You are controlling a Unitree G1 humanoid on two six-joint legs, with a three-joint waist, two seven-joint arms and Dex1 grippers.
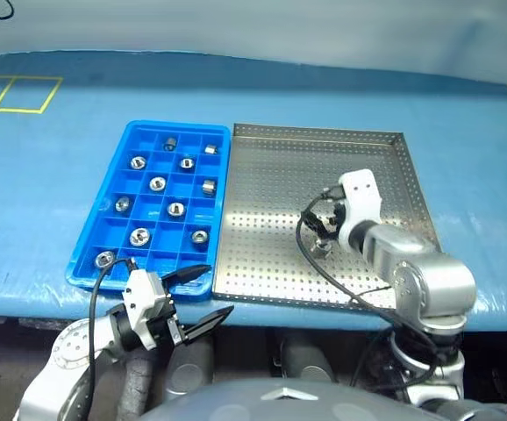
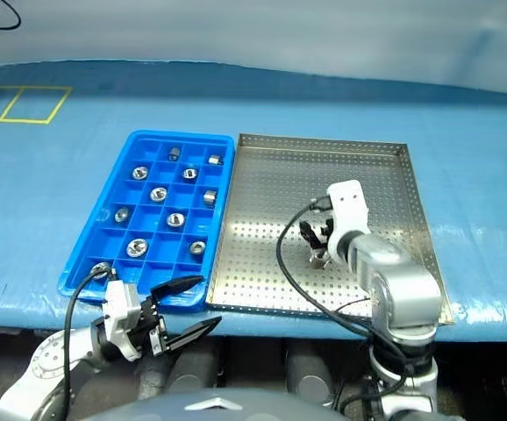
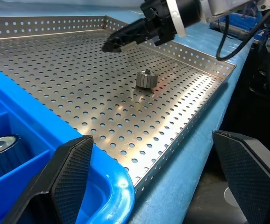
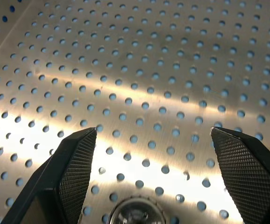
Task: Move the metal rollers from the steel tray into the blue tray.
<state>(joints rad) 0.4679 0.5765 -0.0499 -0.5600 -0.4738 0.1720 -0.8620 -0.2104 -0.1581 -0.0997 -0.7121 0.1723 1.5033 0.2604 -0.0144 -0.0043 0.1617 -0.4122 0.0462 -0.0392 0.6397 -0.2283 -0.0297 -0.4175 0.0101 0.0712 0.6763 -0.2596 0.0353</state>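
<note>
A: Start nearest to you. What is your left gripper (image 1: 203, 296) doing?

B: It sits at the near edge of the table, just off the near right corner of the blue tray (image 1: 103, 226), with its two black fingers spread wide and nothing between them. In your left wrist view the fingers frame the blue tray's corner and the near rim of the steel tray (image 3: 181, 140).

A: And your right gripper (image 2: 317, 242)?

B: It is over the middle of the steel tray (image 1: 262, 175), pointing down at the perforated floor. The right wrist view shows its textured pads (image 4: 77, 158) standing well apart, holding nothing.

A: Where is the roller left on the steel side?

B: One metal roller (image 3: 146, 79) stands upright on the perforated floor, right by your right fingertips. In the right wrist view the same roller (image 4: 136, 212) lies low between the two fingers, on the floor and not clamped.

A: And the blue tray?

B: You already have rollers in it, one to a compartment. The nearest is in the near left corner cell (image 1: 104, 259); further back there are others such as (image 1: 139, 236), (image 1: 199, 236), (image 1: 175, 209) and (image 1: 157, 183). At the far end, one sits at (image 1: 210, 148) and one lies darker, on its side, at (image 1: 171, 144).
</note>
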